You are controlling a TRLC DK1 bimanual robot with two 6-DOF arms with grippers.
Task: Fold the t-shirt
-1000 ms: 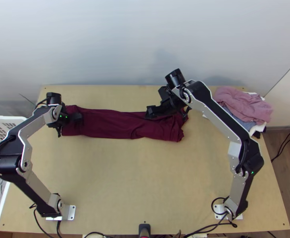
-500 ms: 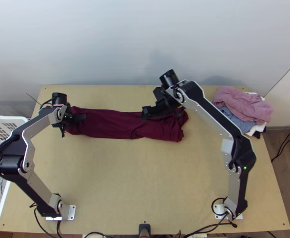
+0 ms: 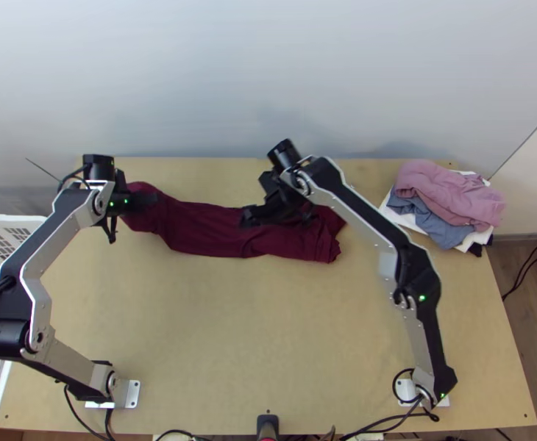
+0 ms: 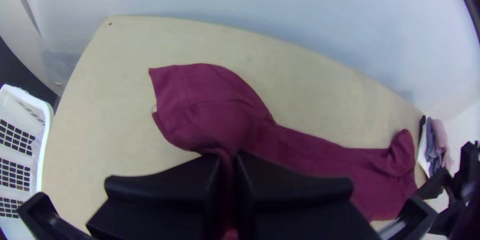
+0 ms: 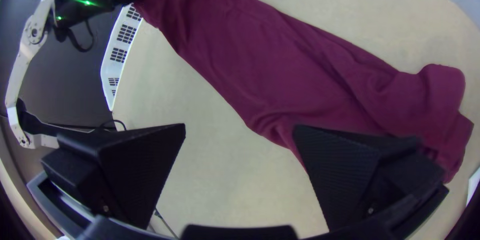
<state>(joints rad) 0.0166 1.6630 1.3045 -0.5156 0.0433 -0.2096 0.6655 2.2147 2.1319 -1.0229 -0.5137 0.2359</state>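
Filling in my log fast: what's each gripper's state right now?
Left gripper: closed, pinching part of the maroon t-shirt.
Right gripper: open, holding nothing.

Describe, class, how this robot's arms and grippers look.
The left arm and right arm have silver-grey links, black joints, small green lights, black cables and pale metal base plates. The left gripper and right gripper each have two wide, flat black fingers; the right one's inner faces look finely ridged.

Your t-shirt [image 3: 210,228] is deep maroon — table [image 3: 268,331] lt. tan, basket [image 4: 46,125] white w/ grid pattern — & you've got pink cloth [image 3: 445,192], blue-grey cloth [image 3: 439,226].
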